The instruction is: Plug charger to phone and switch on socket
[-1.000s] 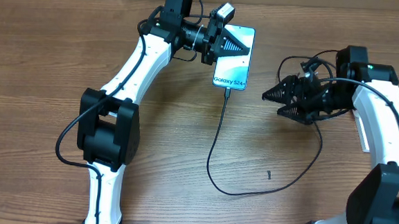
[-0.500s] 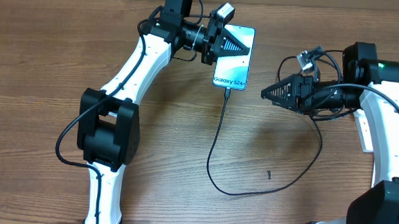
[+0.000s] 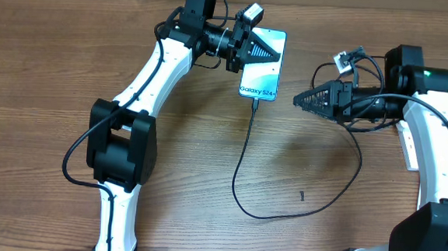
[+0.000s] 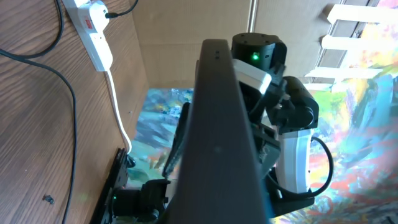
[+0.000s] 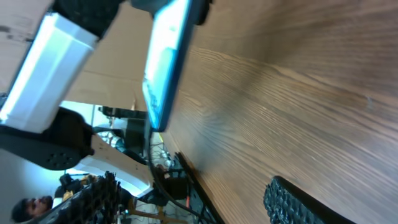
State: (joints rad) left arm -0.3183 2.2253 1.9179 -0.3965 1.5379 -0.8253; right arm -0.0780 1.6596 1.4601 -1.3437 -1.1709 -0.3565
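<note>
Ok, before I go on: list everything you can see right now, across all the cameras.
phone: one, black edges and lit pale blue screen, far middle of the table, held by the left claw
charger cable: one, thin black, from the phone's near edge, looping toward the right arm
socket strip: one, white with red-marked switches and a black plug in it, seen by the left wrist and overhead cameras
white cord: one, thick, running from the strip
dark mark: one, small, near right of the table
table: one, brown wood
left claw: black, shut on the phone
right claw: black, open, empty, right of the phone
</note>
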